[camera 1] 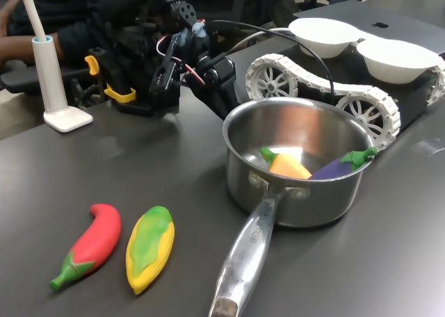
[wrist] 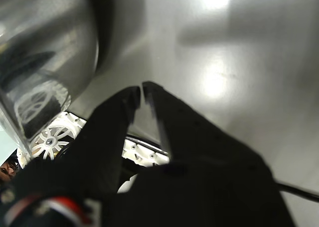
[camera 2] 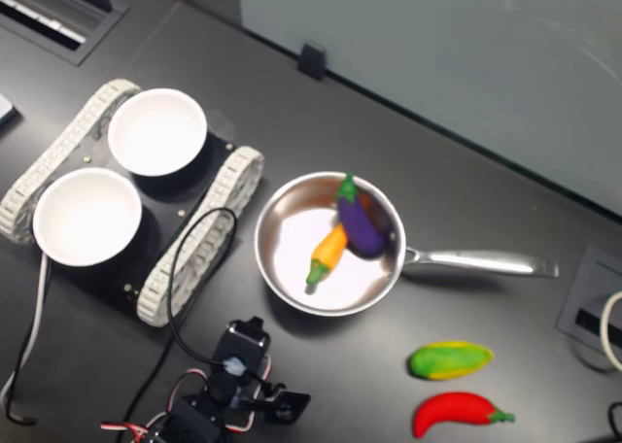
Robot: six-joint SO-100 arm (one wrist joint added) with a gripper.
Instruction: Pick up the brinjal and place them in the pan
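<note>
The purple brinjal (camera 1: pixel 339 167) (camera 2: pixel 362 225) with its green cap lies inside the steel pan (camera 1: pixel 313 200) (camera 2: pixel 288 264), beside an orange carrot-like toy (camera 1: pixel 290 167) (camera 2: pixel 329 252). The pan's long handle (camera 1: pixel 243 258) (camera 2: pixel 476 261) points toward the first exterior view's bottom. My black gripper (wrist: pixel 141 90) (camera 1: pixel 221 100) (camera 2: pixel 290 402) is outside the pan, close to its outer wall (wrist: pixel 45 43) and low over the dark table. Its fingers are shut with nothing between them.
A red chilli toy (camera 1: pixel 90 244) (camera 2: pixel 457 412) and a yellow-green corn toy (camera 1: pixel 149 246) (camera 2: pixel 449 359) lie on the table near the handle. Two white bowls (camera 1: pixel 327 35) (camera 2: pixel 157 130) sit on a tracked vehicle (camera 1: pixel 313 87) beside the pan. A white stand (camera 1: pixel 55 87) and a person's arm (camera 1: pixel 14 46) are behind.
</note>
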